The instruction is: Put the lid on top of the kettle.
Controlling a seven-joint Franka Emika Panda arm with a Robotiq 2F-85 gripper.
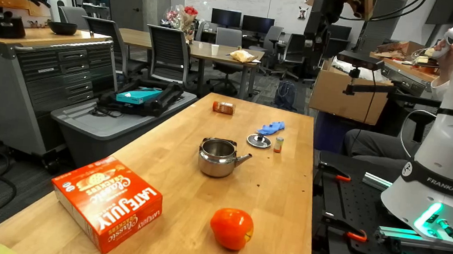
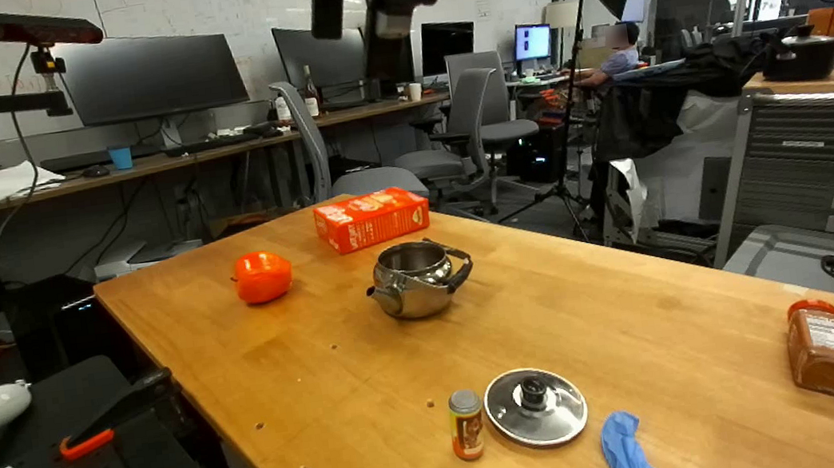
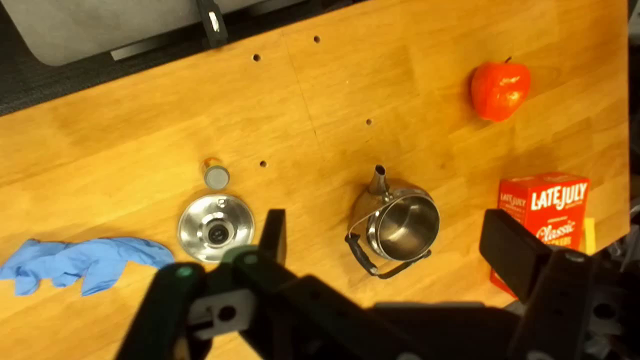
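Note:
The steel kettle (image 1: 216,163) stands upright and uncovered on the wooden table, its black handle folded down to one side; it also shows in an exterior view (image 2: 415,294) and the wrist view (image 3: 407,227). The silvery round lid (image 1: 259,142) lies flat on the table with its black knob up, apart from the kettle; it also shows in an exterior view (image 2: 517,414) and the wrist view (image 3: 197,220). My gripper (image 3: 384,217) is open and empty, high above the table. The kettle shows between its fingers in the wrist view, and the lid lies outside the left finger.
A small spice jar (image 2: 466,425) stands close beside the lid. A blue glove (image 3: 95,262) lies near the lid. An orange-red fruit (image 1: 232,228) and a red cracker box (image 1: 109,203) are past the kettle. A larger spice bottle (image 2: 825,349) lies on its side.

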